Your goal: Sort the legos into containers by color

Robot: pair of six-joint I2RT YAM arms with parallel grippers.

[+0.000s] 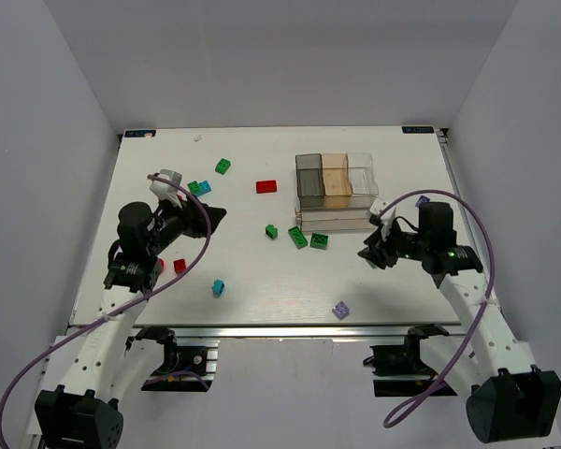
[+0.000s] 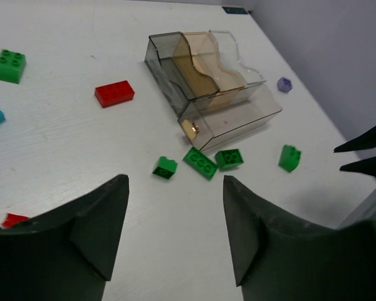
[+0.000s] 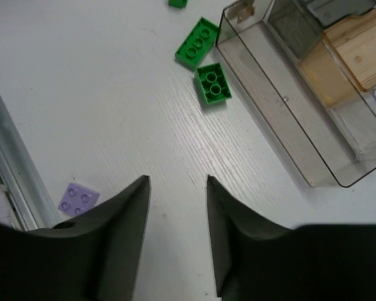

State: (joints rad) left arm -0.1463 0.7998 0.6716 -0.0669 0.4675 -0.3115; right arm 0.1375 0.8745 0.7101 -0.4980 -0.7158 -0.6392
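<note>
a white wood-grain table stands enclosed by plain pale grey walls.

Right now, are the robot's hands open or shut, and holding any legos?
Left gripper: open, holding nothing.
Right gripper: open, holding nothing.

1. The left arm and the right arm have white links and black joints.
2. Each base is a black, rounded block.
3. A purple cable runs along each arm in loose loops.
4. The left gripper and the right gripper have dark, matt fingers, broad below and narrower at the tip.
5. A white part sits on the left wrist, and a small green light shows on the right wrist.
</note>
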